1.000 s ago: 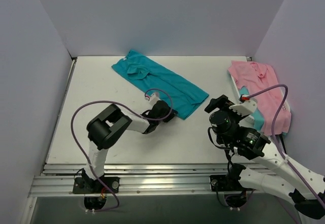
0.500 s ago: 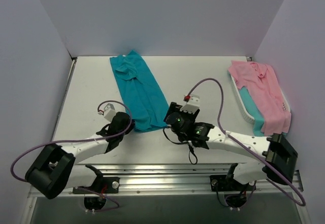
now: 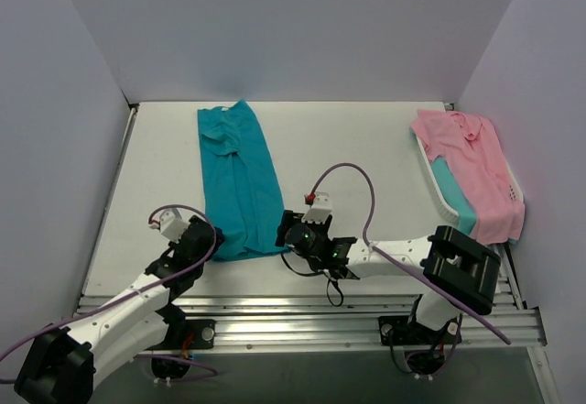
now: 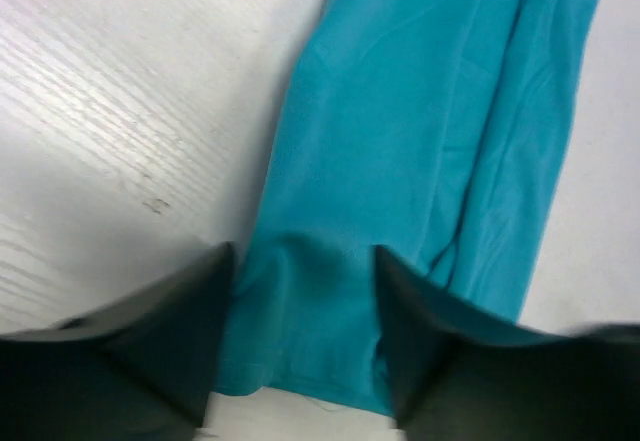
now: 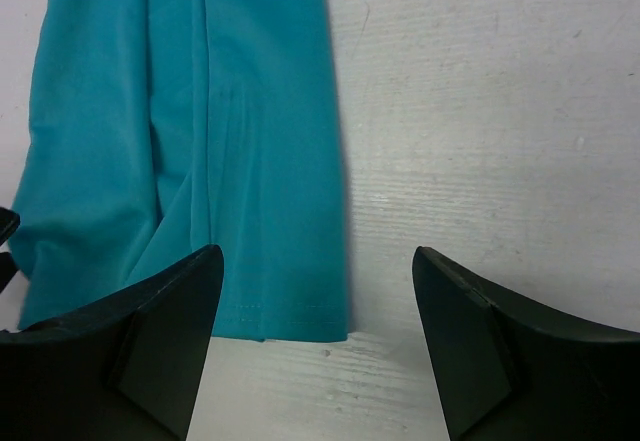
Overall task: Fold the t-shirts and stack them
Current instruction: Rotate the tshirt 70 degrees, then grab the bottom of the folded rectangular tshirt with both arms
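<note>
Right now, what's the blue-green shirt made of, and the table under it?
The teal t-shirt looks like soft, matte knit cloth, maybe cotton: it wrinkles, lies limp and has a stitched hem. The table looks like white-painted wood or wood-look board: faint grain lines show.

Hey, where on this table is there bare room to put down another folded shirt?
Widest bare patch: the table between the teal shirt and the basket. A narrower strip runs left of that shirt to the table edge. Crowded: the shirt's near hem, flanked by the left fingers and right fingers, and the basket, filled by the pink shirt.
</note>
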You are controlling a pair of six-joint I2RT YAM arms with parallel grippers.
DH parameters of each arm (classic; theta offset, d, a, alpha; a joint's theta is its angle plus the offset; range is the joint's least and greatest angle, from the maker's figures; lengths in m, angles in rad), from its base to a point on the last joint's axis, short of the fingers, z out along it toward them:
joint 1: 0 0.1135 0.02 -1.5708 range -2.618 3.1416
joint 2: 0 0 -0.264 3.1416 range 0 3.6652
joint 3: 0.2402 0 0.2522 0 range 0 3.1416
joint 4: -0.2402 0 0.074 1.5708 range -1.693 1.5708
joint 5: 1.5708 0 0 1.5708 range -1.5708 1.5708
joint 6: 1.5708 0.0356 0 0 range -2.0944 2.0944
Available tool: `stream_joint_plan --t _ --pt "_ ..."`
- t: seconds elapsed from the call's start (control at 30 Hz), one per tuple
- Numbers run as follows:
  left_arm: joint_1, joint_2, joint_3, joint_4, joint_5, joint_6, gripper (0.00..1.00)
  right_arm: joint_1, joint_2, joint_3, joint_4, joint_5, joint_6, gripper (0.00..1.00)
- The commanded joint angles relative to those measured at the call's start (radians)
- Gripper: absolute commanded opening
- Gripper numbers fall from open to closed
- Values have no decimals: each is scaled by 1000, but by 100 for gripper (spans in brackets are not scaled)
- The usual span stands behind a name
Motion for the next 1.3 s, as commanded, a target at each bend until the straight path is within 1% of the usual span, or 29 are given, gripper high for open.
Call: stream_joint_plan --t 0.0,0.07,0.1,0.23,0.5,0.6,0.7,0.83,0.9,1.03,1.07,1.13,1.17,1.23,1.27 --pt "5 -3 -13 -59 -9 -14 74 -4 28 -26 109 -62 -2 72" --pt "6 14 -11 -67 -1 -16 81 -3 49 -37 139 -100 12 72" --pt "6 17 -11 -68 3 -16 82 -3 57 -45 148 -112 20 72" --pt "5 3 -13 -91 26 -16 82 5 86 -62 171 -152 49 72" --pt "2 -109 -42 -151 97 0 82 16 78 -92 157 -131 81 72" --pt "-3 -147 -57 -151 126 -6 80 16 91 -92 160 -131 84 72" --pt "-15 -149 -71 -130 149 -9 76 16 106 -85 166 -131 81 72" --pt "-40 -133 -73 -125 158 -17 68 16 126 -74 179 -132 78 70" --pt "-56 -124 -71 -125 152 -25 64 16 138 -71 189 -134 75 67" --pt "-87 -113 -77 -116 132 -45 58 16 152 -71 209 -142 66 58" --pt "-90 -110 -76 -116 128 -46 57 16 154 -69 212 -143 66 54" --pt "-96 -101 -74 -113 125 -49 53 16 157 -71 217 -145 63 48" --pt "-102 -101 -73 -113 122 -49 52 16 155 -69 217 -145 64 38" --pt "-104 -97 -70 -114 112 -51 46 16 155 -71 215 -143 60 29" --pt "-106 -95 -71 -114 109 -52 42 16 155 -72 215 -143 58 21"
